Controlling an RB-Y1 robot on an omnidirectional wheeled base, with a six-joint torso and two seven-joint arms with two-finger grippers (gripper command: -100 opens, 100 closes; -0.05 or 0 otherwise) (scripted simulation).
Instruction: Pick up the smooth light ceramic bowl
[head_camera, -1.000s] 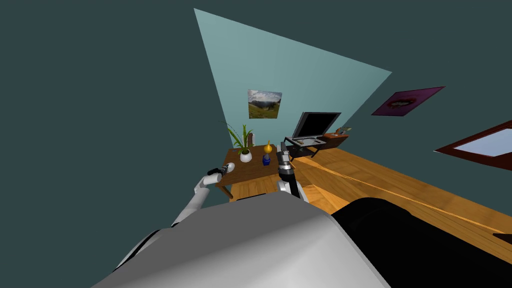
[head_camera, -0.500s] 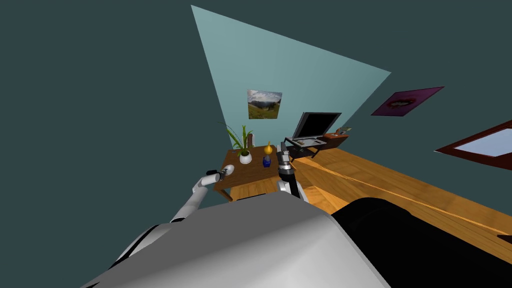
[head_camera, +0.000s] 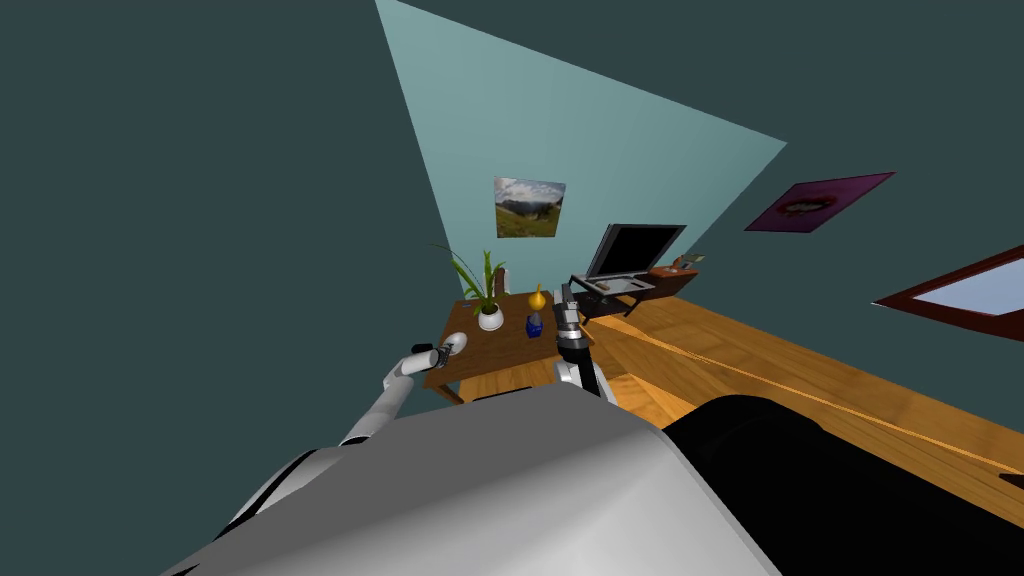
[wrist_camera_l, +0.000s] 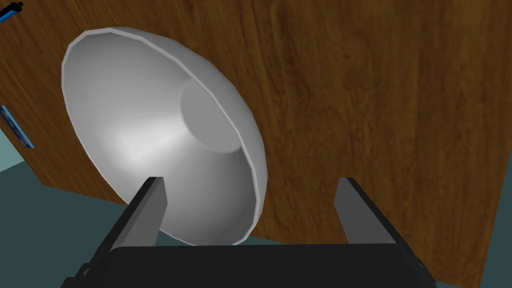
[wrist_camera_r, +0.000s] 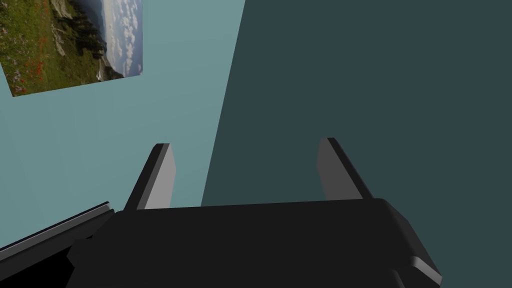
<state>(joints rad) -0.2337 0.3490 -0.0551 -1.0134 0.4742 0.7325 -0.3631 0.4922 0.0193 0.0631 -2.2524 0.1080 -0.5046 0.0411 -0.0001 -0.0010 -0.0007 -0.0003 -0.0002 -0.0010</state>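
Facing a room corner: dark wall meets pale teal wall, with wood floor running off to the right. Wooden table stands in that corner. Dark screen sits on a low stand beyond the table's far right side. On the table: plant in a white pot toward the back, blue bottle right of it, and a small yellow item behind the bottle; can't tell what it is. Target bowl is plain light grey-white, shallow and upright, at the table's left edge toward the front. Left gripper is right at it, jaws apart, not clamped. One finger is over the bowl's inside, the other outside over bare wood, with the near rim between them. Contact with the bowl: can't tell. Right gripper is raised by the table's right edge, well apart from the bowl, jaws spread, nothing between them.
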